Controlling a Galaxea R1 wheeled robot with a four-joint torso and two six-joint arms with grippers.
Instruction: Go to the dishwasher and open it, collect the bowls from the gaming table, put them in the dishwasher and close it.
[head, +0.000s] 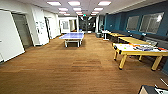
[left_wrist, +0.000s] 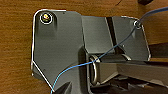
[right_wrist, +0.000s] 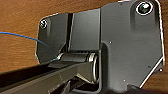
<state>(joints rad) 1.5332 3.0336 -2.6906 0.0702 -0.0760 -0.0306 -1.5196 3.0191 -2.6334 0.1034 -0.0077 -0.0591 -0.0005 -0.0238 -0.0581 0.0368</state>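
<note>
A wood-floored hall: the gaming table (head: 140, 50) (boards on top) stands right, a ping-pong table (head: 72, 36) ahead; whether either gripper is open cannot be told.

From the right wrist, the robot's wide dark plate (right_wrist: 125, 47) fills most of the frame, with round fittings at its corners. A jointed bar (right_wrist: 50, 75) runs from a cylindrical joint beside it. A thin blue cable (right_wrist: 25, 37) curves across brown wood-toned floor (right_wrist: 20, 15) beside the plate.

brown wood floor (head: 75, 67), glossy table top (head: 130, 47)
</note>
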